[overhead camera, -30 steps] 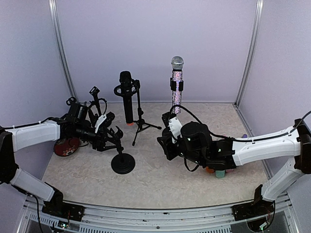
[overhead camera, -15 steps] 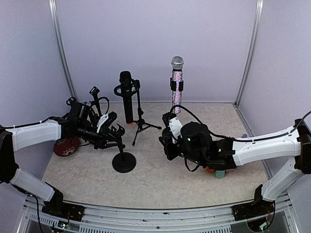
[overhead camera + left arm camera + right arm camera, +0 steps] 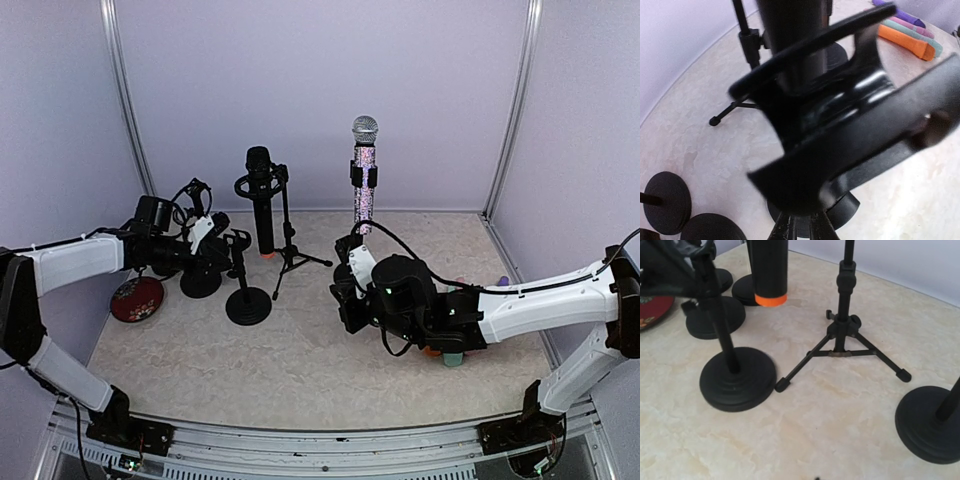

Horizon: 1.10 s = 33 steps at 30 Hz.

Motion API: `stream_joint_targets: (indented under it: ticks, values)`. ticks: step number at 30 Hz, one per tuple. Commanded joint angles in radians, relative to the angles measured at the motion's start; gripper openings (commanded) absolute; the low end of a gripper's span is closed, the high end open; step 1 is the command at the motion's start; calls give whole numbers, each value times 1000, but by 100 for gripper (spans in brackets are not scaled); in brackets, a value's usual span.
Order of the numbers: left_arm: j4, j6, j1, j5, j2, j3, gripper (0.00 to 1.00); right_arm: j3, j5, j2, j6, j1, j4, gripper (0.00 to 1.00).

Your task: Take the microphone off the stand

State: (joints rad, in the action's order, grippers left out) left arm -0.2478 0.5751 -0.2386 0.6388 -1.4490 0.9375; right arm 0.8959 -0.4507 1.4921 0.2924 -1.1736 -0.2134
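Note:
A black microphone (image 3: 262, 205) with an orange end (image 3: 771, 299) hangs upright in the clip of a tripod stand (image 3: 288, 255). A glittery microphone (image 3: 364, 170) stands upright in a second stand behind my right arm. My left gripper (image 3: 218, 245) is shut on the clip (image 3: 840, 115) of an empty round-base stand (image 3: 248, 305), left of the black microphone. In the left wrist view the gripper (image 3: 800, 227) has its fingers together under that clip. My right gripper (image 3: 345, 300) is shut and empty, well above the table, right of the tripod.
A red plate (image 3: 137, 298) lies at the left, with more round stand bases (image 3: 200, 283) beside it. Orange, teal and purple microphones (image 3: 910, 35) lie on the table by my right arm. The glittery microphone's stand base (image 3: 930, 422) sits at the right.
My left gripper closed and moved back and left, taking the empty round-base stand with it. My right gripper closed a little and hardly moved.

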Motion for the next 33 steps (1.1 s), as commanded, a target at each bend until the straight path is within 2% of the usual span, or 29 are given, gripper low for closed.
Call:
stream_joint_targets:
  ticks: [1, 9, 16, 19, 28, 33]
  values:
    - [54, 58, 38, -73, -71, 59, 9, -12, -14, -23, 14, -4, 1, 12]
    - [71, 83, 70, -63, -165, 117, 10, -42, -49, -72, 32, -4, 30, 10]
    - [-135, 186, 66, 104, -110, 128, 55, -54, -71, -101, 30, 11, 53, 16]
    - [-190, 204, 64, 160, -77, 129, 67, -58, -61, -102, 30, 22, 47, 16]
    - [-229, 212, 50, 208, -120, 179, 68, -47, -30, -72, 36, 31, 29, 16]
    - [-189, 149, 44, 234, -149, 195, 66, -56, -33, -82, 39, 31, 35, 15]
